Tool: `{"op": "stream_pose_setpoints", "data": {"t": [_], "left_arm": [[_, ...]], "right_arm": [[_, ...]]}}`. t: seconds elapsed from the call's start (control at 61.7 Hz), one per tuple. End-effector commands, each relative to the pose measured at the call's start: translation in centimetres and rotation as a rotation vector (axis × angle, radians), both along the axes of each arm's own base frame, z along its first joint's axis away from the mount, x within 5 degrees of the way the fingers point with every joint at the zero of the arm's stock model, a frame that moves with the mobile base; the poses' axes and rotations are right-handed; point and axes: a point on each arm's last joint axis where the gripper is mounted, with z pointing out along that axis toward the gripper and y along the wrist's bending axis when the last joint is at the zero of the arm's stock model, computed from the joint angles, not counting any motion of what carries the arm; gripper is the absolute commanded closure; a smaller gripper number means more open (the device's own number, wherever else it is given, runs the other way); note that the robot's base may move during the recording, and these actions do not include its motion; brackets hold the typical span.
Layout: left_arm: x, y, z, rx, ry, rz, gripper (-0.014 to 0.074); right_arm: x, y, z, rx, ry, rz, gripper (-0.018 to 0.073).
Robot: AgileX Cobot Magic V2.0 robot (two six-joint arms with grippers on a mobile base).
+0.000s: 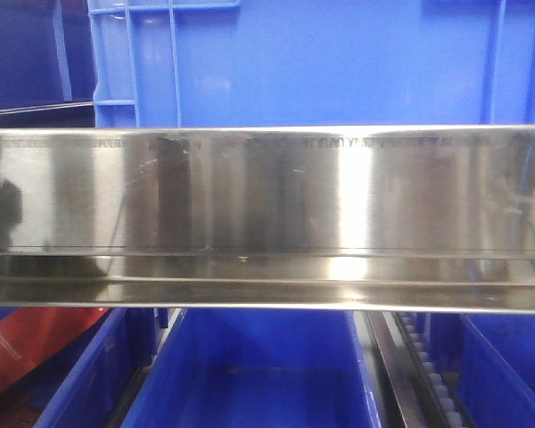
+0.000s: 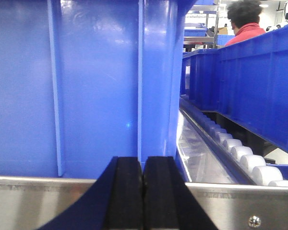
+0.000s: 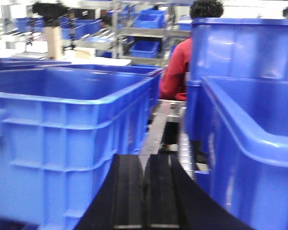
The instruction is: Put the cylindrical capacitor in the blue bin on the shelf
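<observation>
The shelf's shiny steel beam (image 1: 267, 214) spans the front view, with a blue bin (image 1: 321, 62) on the level above it and an open blue bin (image 1: 259, 366) below it. The capacitor is not in view in any frame. My left gripper (image 2: 143, 165) is shut and empty, just in front of the steel beam (image 2: 38, 201) and a blue bin wall (image 2: 86, 86). My right gripper (image 3: 144, 163) is shut and empty, pointing down the gap between a blue bin on the left (image 3: 67, 124) and one on the right (image 3: 249, 139).
White roller tracks (image 2: 235, 151) run beside the bin and show at the lower right of the front view (image 1: 423, 357). A red object (image 1: 27, 343) lies at the lower left. A person in red (image 3: 177, 67) stands beyond the bins.
</observation>
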Motion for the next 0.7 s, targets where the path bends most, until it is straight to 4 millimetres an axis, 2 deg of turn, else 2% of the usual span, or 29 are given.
{"op": "stream_pose_setpoints", "data": {"t": [0.0,0.227,0.568,0.616,0.681], "left_arm": [[-0.1,0.0,0.3,-0.015,-0.026,0.002,0.0707],[-0.1,0.0,0.3,-0.015,-0.026,0.002,0.0707],[-0.1,0.0,0.3,-0.015,-0.026,0.002,0.0707],[-0.1,0.0,0.3,-0.015,-0.026,0.002,0.0707],[-0.1,0.0,0.3,-0.015,-0.026,0.002,0.0707]], "right_arm": [[0.5,-0.2,-0.6,0.022,-0.052,-0.062,0.0692],[2.1,-0.8,-5.3,0.038,-0.013,-0.172,0.0692],[2.3,-1.1,-11.9,0.039,0.018,-0.217,0.0692],[2.3,-1.1,-11.6,0.042,-0.039,-0.222,0.0692],[2.3,-1.1,-12.1,0.033,0.018,-0.212,0.0692]]}}
